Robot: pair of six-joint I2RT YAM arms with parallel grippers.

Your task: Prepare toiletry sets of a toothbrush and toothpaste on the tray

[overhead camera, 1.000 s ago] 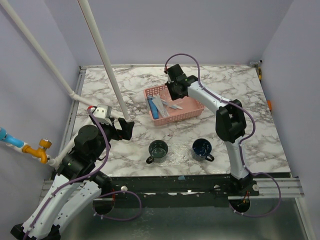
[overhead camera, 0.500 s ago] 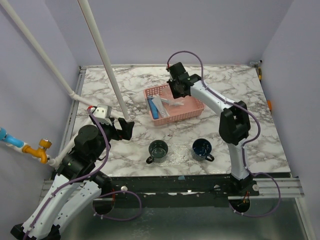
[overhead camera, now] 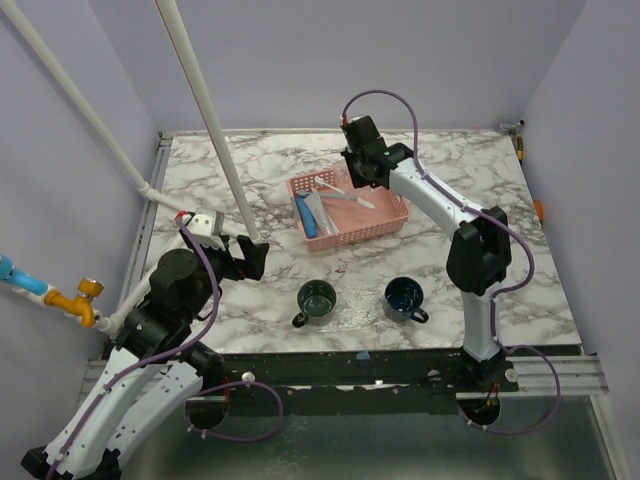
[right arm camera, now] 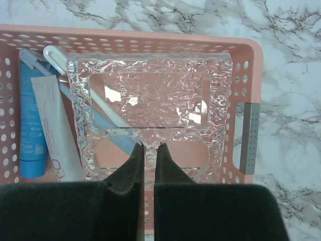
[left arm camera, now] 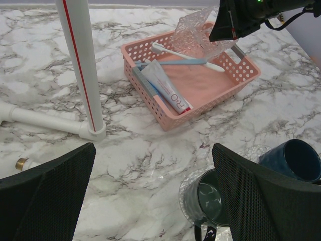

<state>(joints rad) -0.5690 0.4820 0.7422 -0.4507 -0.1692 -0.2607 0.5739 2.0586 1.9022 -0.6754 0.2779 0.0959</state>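
My right gripper is shut on the near edge of the clear textured tray and holds it tilted above the pink basket. In the left wrist view the tray hangs over the basket's far side. In the basket lie a white toothpaste tube, a blue tube, and white and blue toothbrushes. My left gripper is open and empty over the table's left part, apart from everything.
Two dark mugs stand near the front edge, with a clear glinting rim around their bases. A white pipe rises from the table left of the basket. Walls close in on the sides.
My right gripper has risen and moved toward the back right, carrying the clear tray up from the basket. The left arm has not moved.
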